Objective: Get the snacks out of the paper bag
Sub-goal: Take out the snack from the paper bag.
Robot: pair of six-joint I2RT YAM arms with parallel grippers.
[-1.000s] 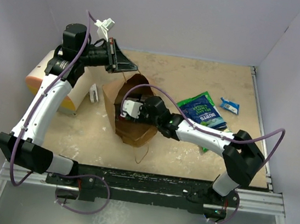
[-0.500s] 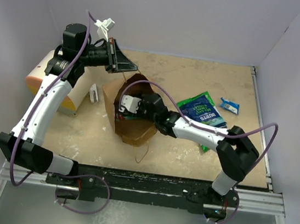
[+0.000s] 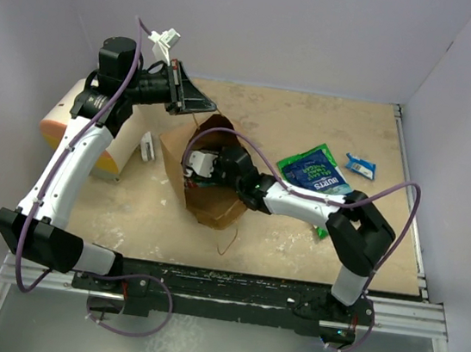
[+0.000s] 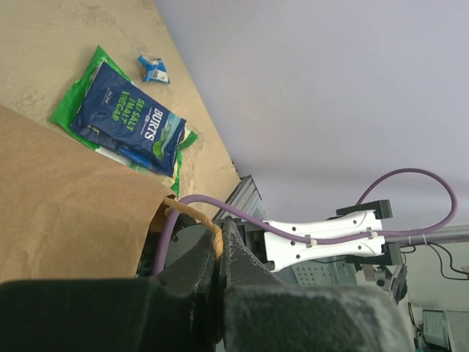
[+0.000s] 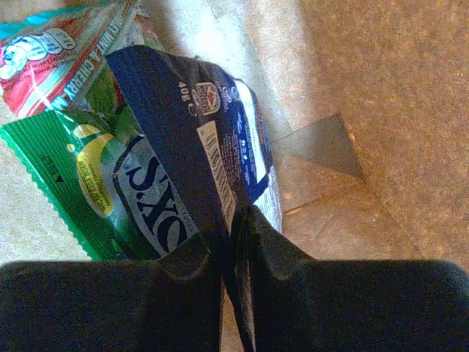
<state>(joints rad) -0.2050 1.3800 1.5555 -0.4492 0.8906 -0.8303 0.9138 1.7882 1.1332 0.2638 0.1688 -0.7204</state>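
The brown paper bag (image 3: 211,199) lies on the table with its mouth open. My left gripper (image 3: 195,101) is shut on its twisted paper handle (image 4: 211,246) and holds the mouth up. My right gripper (image 3: 199,165) is inside the bag and closing on the edge of a dark blue packet (image 5: 192,125). In the right wrist view my right gripper (image 5: 233,246) has a green packet (image 5: 91,180) and a teal-red-white packet (image 5: 55,48) lying under and beside the blue one. Outside the bag lie a dark blue packet on a green-white one (image 3: 318,174) and a small blue packet (image 3: 360,166).
A small white block (image 3: 147,145) stands left of the bag. A cream cylinder with an orange end (image 3: 64,123) lies at the far left. Walls close the left, back and right sides. A metal rail (image 3: 230,284) runs along the near edge.
My right gripper has gone a little deeper and leftwards into the bag, and its elbow has swung left. My left arm has not moved.
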